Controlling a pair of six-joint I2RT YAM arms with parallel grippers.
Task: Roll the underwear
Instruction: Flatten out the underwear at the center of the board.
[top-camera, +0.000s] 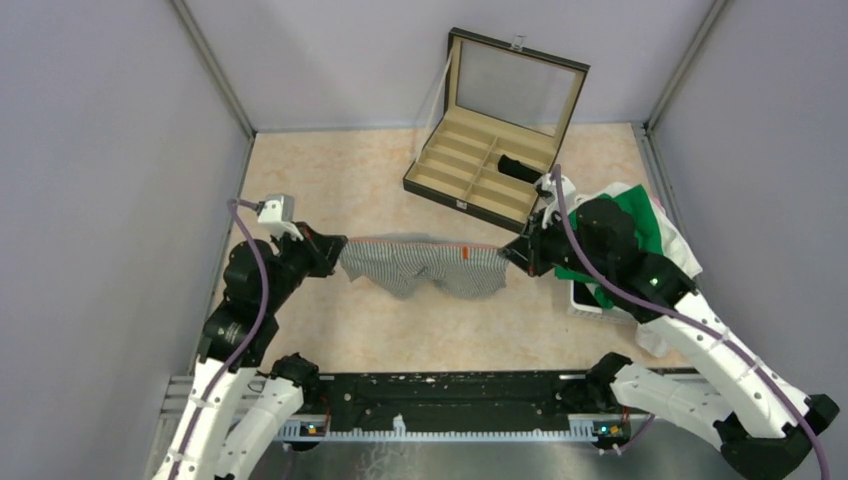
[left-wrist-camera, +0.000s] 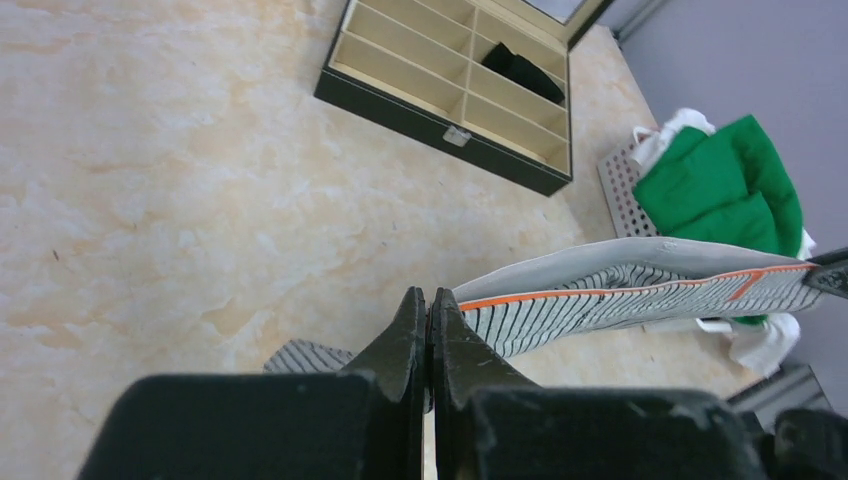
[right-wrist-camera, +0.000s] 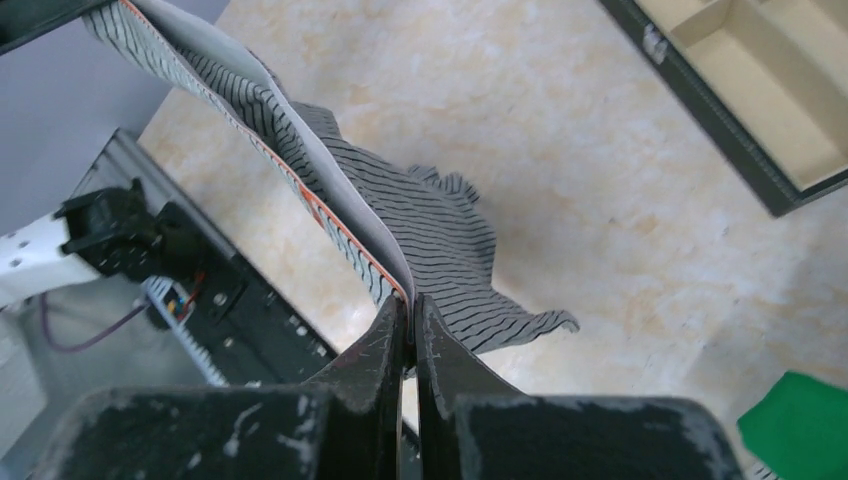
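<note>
The left gripper (top-camera: 333, 252) and the right gripper (top-camera: 513, 254) are each clamping one end of the grey striped underwear (top-camera: 425, 270), holding its waistband (top-camera: 420, 243) taut above the middle of the tabletop (top-camera: 330, 180). The fabric is hanging below the band. The open compartmented case (top-camera: 440, 197) is sitting near the far edge, with black underwear (top-camera: 518, 167) lying in a compartment at its right end.

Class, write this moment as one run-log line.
left end effector: shut on underwear | right end effector: shut on underwear | underwear: stretched between both, unrolled
</note>
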